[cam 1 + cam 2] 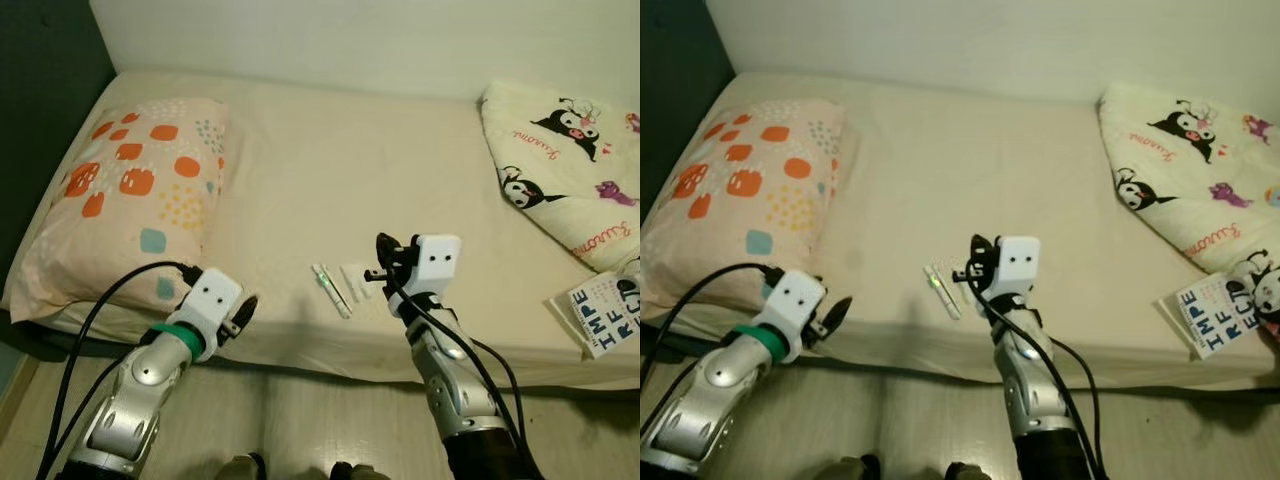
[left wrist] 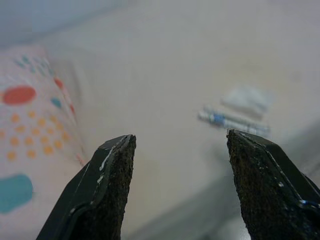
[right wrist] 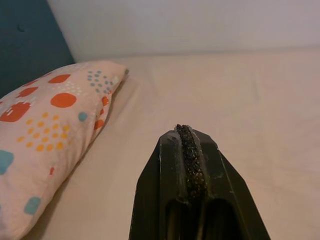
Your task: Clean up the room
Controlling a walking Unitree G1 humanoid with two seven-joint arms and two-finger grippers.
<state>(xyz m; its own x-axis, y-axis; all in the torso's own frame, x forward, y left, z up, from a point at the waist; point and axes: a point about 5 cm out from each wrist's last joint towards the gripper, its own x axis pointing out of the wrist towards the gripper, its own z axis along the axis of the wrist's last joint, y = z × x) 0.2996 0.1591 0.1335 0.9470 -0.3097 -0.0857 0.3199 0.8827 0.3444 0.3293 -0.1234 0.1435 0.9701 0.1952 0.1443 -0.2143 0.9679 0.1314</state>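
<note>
A thin white tube with a green mark (image 1: pixel 331 290) and a small white packet (image 1: pixel 355 280) lie side by side near the front edge of the cream bed (image 1: pixel 350 170). My right gripper (image 1: pixel 385 256) hovers just right of the packet, its fingers (image 3: pixel 187 135) pressed together with nothing between them. My left gripper (image 1: pixel 243 315) hangs at the bed's front edge, left of the tube, below the pillow. In the left wrist view it stands open (image 2: pixel 180 140), with the tube (image 2: pixel 232 123) and packet (image 2: pixel 247 98) blurred beyond it.
A pillow with orange spots (image 1: pixel 130 200) lies at the bed's left end. A cartoon-print blanket (image 1: pixel 570 170) is heaped at the right, with a book (image 1: pixel 605 315) by the front right edge. Wooden floor (image 1: pixel 320 420) runs below the bed; a dark headboard (image 3: pixel 30 45) stands on the left.
</note>
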